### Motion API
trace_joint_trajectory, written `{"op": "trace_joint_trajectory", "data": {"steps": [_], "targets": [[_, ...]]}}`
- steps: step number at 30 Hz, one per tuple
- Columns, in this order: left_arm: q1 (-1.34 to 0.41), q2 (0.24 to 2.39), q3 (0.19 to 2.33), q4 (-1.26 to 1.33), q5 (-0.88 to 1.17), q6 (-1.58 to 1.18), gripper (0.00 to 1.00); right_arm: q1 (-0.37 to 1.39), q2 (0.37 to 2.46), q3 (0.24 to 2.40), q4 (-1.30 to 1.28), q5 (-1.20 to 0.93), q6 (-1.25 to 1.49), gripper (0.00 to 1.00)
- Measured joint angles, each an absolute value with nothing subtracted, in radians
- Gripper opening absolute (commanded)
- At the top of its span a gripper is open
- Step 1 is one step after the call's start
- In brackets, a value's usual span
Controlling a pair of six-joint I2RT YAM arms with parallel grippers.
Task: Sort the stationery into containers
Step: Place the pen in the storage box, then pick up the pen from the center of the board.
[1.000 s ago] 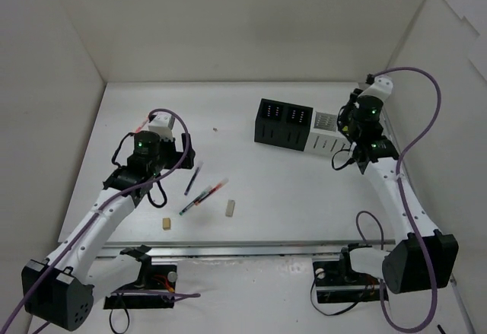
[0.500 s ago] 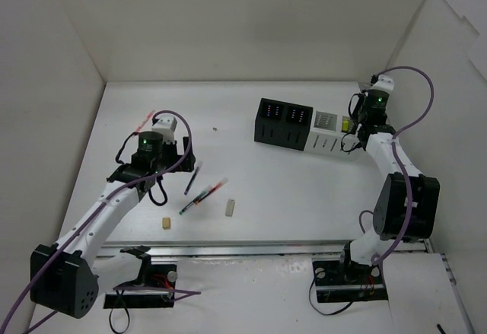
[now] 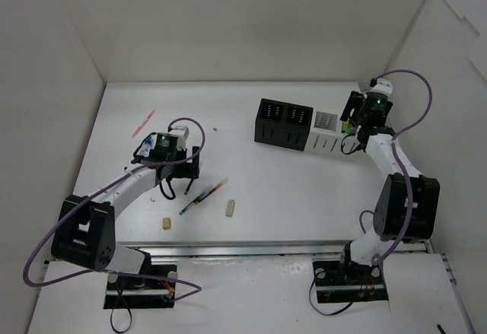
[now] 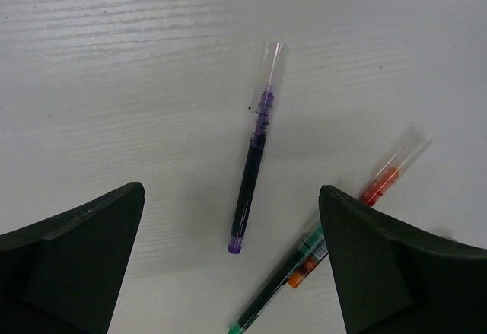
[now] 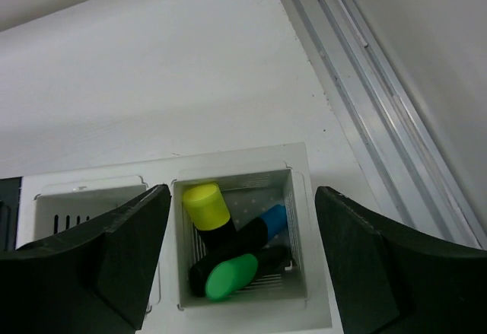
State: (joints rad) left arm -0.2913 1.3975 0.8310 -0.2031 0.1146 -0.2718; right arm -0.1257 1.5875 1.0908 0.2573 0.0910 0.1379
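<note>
In the left wrist view a purple pen point(image 4: 255, 170) lies on the table between the fingers of my open left gripper point(image 4: 232, 273), which hangs above it without touching. A green pen point(image 4: 278, 288) and a red pen point(image 4: 388, 178) lie side by side by the right finger point(image 4: 403, 265). My right gripper point(image 5: 242, 231) is open above the right compartment of the white container point(image 5: 300, 231). Yellow point(image 5: 207, 203), blue point(image 5: 274, 218) and green point(image 5: 230, 277) highlighters lie in that compartment. From above, my left gripper point(image 3: 186, 170) covers the purple pen, and my right gripper point(image 3: 351, 125) is over the white container point(image 3: 326, 144).
The black two-compartment container point(image 3: 284, 122) stands left of the white one. Two beige erasers point(image 3: 164, 224) point(image 3: 230, 208) lie near the front edge. A pink pen point(image 3: 142, 124) lies at the far left. A metal rail point(image 5: 365, 68) and the side wall run close beside the white container.
My right gripper moved lower over the white container and opened. My left arm moved down over the purple pen, still open.
</note>
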Motion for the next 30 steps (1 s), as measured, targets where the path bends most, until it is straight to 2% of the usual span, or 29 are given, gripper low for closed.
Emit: {"op": "trace_joint_trajectory", "data": {"steps": [1, 3, 4, 5, 7, 11, 16, 19, 22, 24, 25, 26, 30], "targets": [[-0.291, 1.414, 0.834, -0.203, 0.115, -0.269, 0.92, -0.126, 1.573, 1.091, 0.248, 0.088, 0.140, 0.82], [-0.291, 1.445, 0.844, -0.202, 0.115, -0.267, 0.88, -0.126, 1.532, 1.091, 0.229, 0.078, 0.146, 0.88], [-0.292, 1.457, 0.850, -0.201, 0.115, -0.265, 0.88, -0.125, 1.501, 1.091, 0.217, 0.071, 0.150, 0.96], [-0.292, 1.470, 0.857, -0.200, 0.115, -0.264, 0.80, -0.125, 1.475, 1.091, 0.211, 0.066, 0.155, 0.97], [-0.299, 1.498, 0.873, -0.198, 0.111, -0.259, 0.78, -0.125, 1.407, 1.090, 0.196, 0.051, 0.160, 0.98], [-0.320, 1.578, 0.924, -0.197, 0.093, -0.247, 0.65, -0.125, 1.258, 1.063, 0.193, 0.014, 0.187, 0.98], [-0.332, 1.668, 0.966, -0.197, 0.085, -0.239, 0.54, -0.125, 1.090, 0.997, 0.175, -0.019, 0.231, 0.98], [-0.342, 1.705, 0.987, -0.207, 0.073, -0.236, 0.40, -0.124, 1.024, 0.957, 0.148, -0.025, 0.253, 0.98], [-0.365, 1.740, 1.036, -0.233, 0.054, -0.233, 0.20, -0.124, 0.984, 0.930, 0.118, -0.025, 0.268, 0.98], [-0.385, 1.769, 1.071, -0.250, 0.044, -0.226, 0.15, -0.124, 0.975, 0.923, 0.095, -0.024, 0.274, 0.98], [-0.396, 1.784, 1.090, -0.260, 0.036, -0.221, 0.06, -0.124, 0.974, 0.923, 0.084, -0.024, 0.278, 0.98], [-0.403, 1.792, 1.102, -0.265, 0.025, -0.218, 0.02, -0.124, 0.974, 0.922, 0.076, -0.025, 0.282, 0.98], [-0.428, 1.814, 1.139, -0.278, -0.006, -0.214, 0.00, -0.123, 0.972, 0.912, 0.053, -0.044, 0.291, 0.98]]}}
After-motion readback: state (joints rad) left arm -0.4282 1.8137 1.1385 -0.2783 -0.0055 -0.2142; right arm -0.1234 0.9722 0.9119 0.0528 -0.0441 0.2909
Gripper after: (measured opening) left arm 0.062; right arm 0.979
